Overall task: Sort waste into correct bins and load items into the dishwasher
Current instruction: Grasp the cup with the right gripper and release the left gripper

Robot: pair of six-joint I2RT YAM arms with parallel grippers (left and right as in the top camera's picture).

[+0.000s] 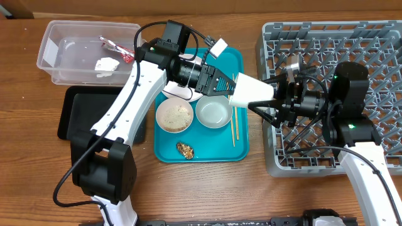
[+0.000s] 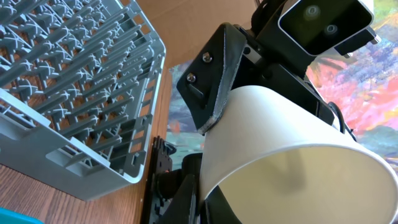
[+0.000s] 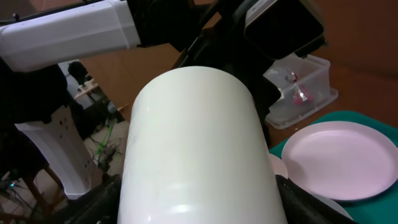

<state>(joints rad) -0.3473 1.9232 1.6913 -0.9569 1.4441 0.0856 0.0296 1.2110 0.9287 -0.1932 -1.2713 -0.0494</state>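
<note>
White tapered cup (image 1: 251, 91) lies on its side in the air, over the gap between the teal plastic serving tray (image 1: 220, 147) and the grey pegged plastic rack (image 1: 377, 50). Right gripper (image 1: 275, 98) jaws are closing around its base end. Left gripper (image 1: 227, 85) meets the rim; its jaws are shut.

No readable text, label or number shows on anything here.

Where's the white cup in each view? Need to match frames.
Overhead: white cup at centre, between both arms, over the teal tray's right edge.
Left wrist: cup fills the lower right.
Right wrist: cup fills the centre.
Landmark: clear tub, in overhead and right wrist only.
</note>
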